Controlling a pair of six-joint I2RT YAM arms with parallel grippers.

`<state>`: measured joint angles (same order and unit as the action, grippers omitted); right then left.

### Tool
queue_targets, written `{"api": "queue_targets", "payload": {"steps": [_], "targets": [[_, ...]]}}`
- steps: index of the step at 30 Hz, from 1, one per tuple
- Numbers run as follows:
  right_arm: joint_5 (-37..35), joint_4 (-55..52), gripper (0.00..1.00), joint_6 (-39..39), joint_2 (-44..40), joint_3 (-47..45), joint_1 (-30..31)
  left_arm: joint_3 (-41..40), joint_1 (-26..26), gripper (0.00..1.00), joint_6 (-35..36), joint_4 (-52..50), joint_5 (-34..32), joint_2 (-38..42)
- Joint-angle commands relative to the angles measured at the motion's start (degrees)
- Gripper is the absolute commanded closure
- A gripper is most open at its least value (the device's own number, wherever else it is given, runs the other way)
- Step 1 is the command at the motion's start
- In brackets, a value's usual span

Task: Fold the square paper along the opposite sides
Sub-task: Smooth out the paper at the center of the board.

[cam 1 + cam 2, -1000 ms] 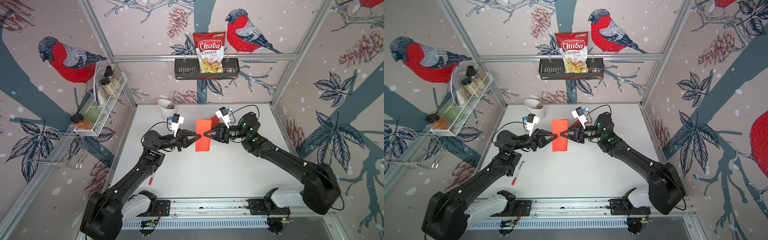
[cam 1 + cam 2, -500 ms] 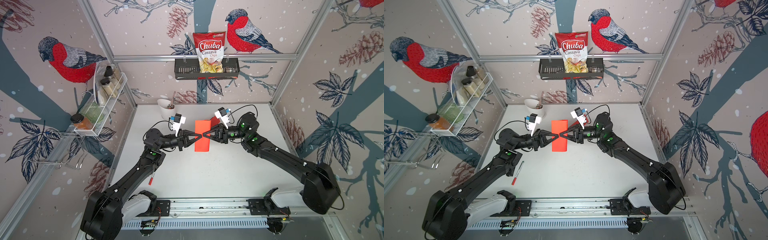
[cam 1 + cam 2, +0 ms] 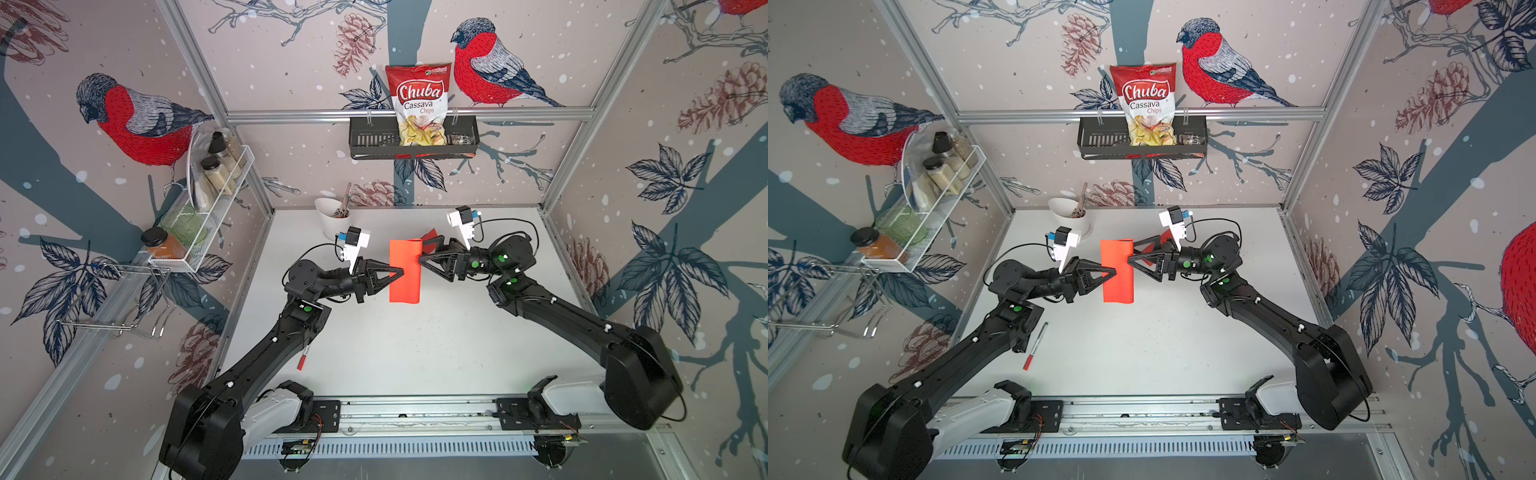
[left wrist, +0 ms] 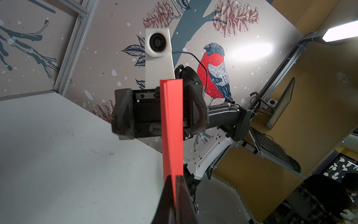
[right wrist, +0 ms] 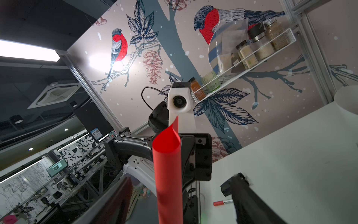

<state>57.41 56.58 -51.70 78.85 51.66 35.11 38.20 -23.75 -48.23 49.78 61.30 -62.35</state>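
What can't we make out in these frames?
- Pinched edge of the paper: covered by the left fingers, left wrist view.
- White cup, contents: too small in both top views; cut off by the edge in right wrist view.
- Marker, print: too small; left arm covers part in a top view.

two matte black arms, the left arm (image 3: 266, 347) and the right arm (image 3: 561, 316), are mounted on white bases (image 3: 274, 409) along a silver rail (image 3: 415, 409); green lights (image 3: 471, 264) dot the joints, white camera housings (image 3: 353, 245) with blue tips trail thin black cables (image 3: 316, 247), and the jaws are black open-framed triangles.
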Motion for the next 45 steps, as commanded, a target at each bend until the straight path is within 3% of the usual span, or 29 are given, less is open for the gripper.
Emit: {"api": "queue_targets", "payload": {"steps": [1,7,20,22,24,25,27,28,32,34,38,43,45], "targets": [[-1.1,7.4,0.14,-3.7,1.0,1.6,0.5,0.4,-0.3,1.00,-1.1,3.5,0.5,-0.3],[-1.1,7.2,0.34,-4.5,2.2,4.0,0.8,0.8,-0.3,1.00,0.0,1.8,0.4,-0.9],[-1.1,4.3,0.99,-3.7,0.9,4.2,-0.7,0.7,-0.4,1.00,1.4,0.0,0.6,-0.1],[-1.1,4.0,1.00,-3.6,0.8,4.4,-0.9,0.7,-0.3,1.00,1.4,0.0,0.6,-0.1],[-1.0,3.7,0.93,-3.5,0.8,4.7,-0.9,0.7,-0.4,1.00,1.3,0.4,0.7,0.0],[-0.8,3.5,0.82,-3.4,0.8,4.8,-0.8,0.8,-0.4,1.00,1.1,0.7,0.7,-0.1],[-0.8,2.4,0.43,-2.4,0.5,4.8,-0.8,1.1,-0.4,1.00,0.3,1.9,0.8,-0.1],[-0.9,0.8,0.32,-0.9,0.1,4.5,-0.7,1.1,-0.4,1.00,-0.5,3.0,0.8,-0.1],[-3.5,-7.7,0.09,8.9,-2.2,2.1,1.6,2.2,-0.4,1.00,-2.6,5.7,0.6,-0.1],[-4.8,-10.0,0.05,12.0,-2.5,0.8,3.4,3.0,-0.4,1.00,-2.8,5.9,0.6,-0.1],[-2.9,-10.0,0.11,12.1,-2.0,0.2,4.9,4.0,-0.4,1.00,-2.9,5.7,0.9,-0.2],[-1.8,-8.7,0.57,11.0,-3.1,-0.6,4.6,3.6,-0.3,1.00,-2.2,5.3,1.4,-0.9],[-1.8,-8.8,0.69,10.9,-3.9,-1.0,4.4,3.1,0.0,1.00,-2.1,5.1,1.5,-0.9]]}}
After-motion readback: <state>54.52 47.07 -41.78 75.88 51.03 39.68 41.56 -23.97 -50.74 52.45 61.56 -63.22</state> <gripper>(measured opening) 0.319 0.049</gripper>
